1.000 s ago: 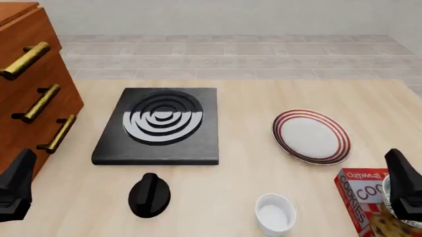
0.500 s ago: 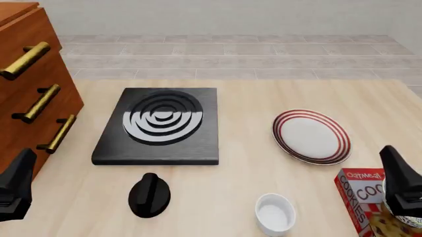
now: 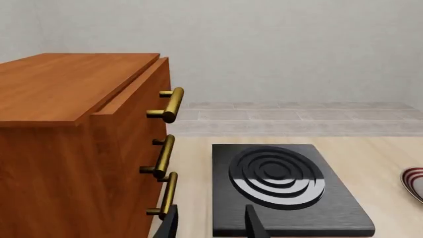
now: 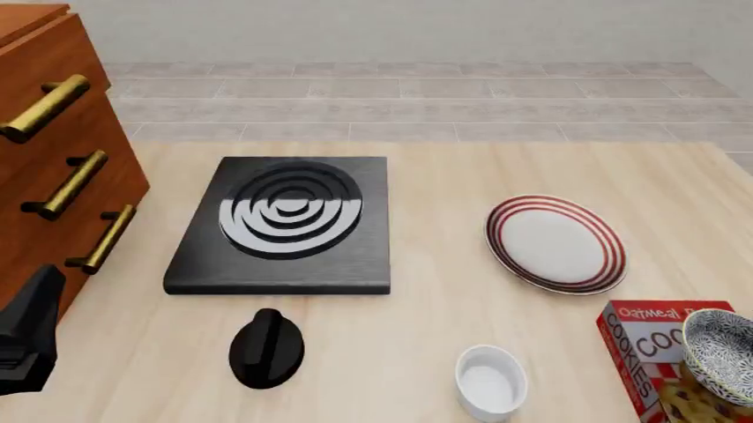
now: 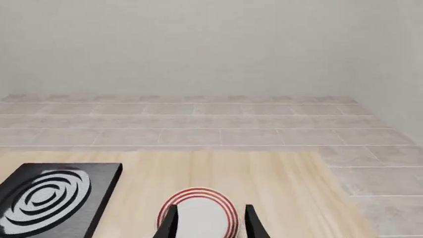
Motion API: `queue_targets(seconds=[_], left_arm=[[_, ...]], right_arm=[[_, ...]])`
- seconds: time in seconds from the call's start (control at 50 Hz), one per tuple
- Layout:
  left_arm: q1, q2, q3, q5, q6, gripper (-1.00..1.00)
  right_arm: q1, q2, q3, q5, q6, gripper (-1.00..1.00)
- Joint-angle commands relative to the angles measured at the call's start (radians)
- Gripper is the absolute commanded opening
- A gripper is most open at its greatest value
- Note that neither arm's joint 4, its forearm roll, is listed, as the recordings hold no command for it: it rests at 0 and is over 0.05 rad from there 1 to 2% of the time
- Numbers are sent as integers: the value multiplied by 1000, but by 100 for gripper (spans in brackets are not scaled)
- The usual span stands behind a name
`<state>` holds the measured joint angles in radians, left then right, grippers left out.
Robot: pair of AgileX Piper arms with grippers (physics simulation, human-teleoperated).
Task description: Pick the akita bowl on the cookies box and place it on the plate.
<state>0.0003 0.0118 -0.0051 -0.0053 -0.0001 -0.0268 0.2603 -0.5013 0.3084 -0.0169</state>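
The speckled akita bowl (image 4: 720,344) sits tilted on the red cookies box (image 4: 637,345) at the front view's near right edge. Farther back on the table lies the plate (image 4: 555,243), white with red rings; in the right wrist view the plate (image 5: 198,214) shows between the two dark fingertips. My right gripper (image 5: 210,225) is open and empty, and it is outside the front view. My left gripper (image 3: 210,225) is open too, holding nothing, near the cabinet's lowest handle. The left arm (image 4: 30,339) shows as a dark shape at the near left edge.
A black stove burner (image 4: 282,225) lies at the table's centre left, with a black knob (image 4: 266,348) in front of it. A plain white ramekin (image 4: 491,381) stands left of the cookies box. A wooden drawer cabinet (image 4: 59,150) with brass handles fills the left side.
The right gripper, which stood over the bowl and box at the near right, has left the front view, uncovering the bowl. The left arm has not moved.
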Motion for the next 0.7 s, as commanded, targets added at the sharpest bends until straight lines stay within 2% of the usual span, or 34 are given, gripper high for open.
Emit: queue_targets(seconds=[0.02, 0.06, 0.08, 0.1, 0.14, 0.18, 0.22, 0.26, 0.3, 0.36, 0.38, 0.46, 0.52, 0.56, 0.6, 0.7], left_arm=[[0, 0, 0, 0, 0, 100], [0, 0, 0, 0, 0, 100], [0, 0, 0, 0, 0, 100], [0, 0, 0, 0, 0, 100], [0, 0, 0, 0, 0, 100], [0, 0, 0, 0, 0, 100], [0, 0, 0, 0, 0, 100], [0, 0, 0, 0, 0, 100], [0, 0, 0, 0, 0, 100], [0, 0, 0, 0, 0, 100], [0, 0, 0, 0, 0, 100], [0, 0, 0, 0, 0, 100], [0, 0, 0, 0, 0, 100], [0, 0, 0, 0, 0, 100], [0, 0, 0, 0, 0, 100], [0, 0, 0, 0, 0, 100]], right_arm=[[-121, 158, -291, 241, 65, 100], [-158, 153, -347, 272, 19, 100], [-178, 159, -367, 292, -21, 100], [-165, 174, -392, 323, -40, 100], [-165, 182, -430, 355, -30, 100], [-178, 187, -469, 382, -60, 100], [-227, 200, -497, 396, -88, 100], [-219, 226, -526, 435, -68, 100], [-232, 248, -550, 466, -88, 100], [-271, 274, -560, 503, -129, 100], [-271, 278, -562, 513, -122, 100], [-290, 273, -545, 548, -164, 100], [-302, 268, -531, 568, -159, 100], [-320, 261, -522, 574, -182, 100], [-338, 262, -519, 577, -162, 100], [-359, 252, -478, 576, -174, 100]])
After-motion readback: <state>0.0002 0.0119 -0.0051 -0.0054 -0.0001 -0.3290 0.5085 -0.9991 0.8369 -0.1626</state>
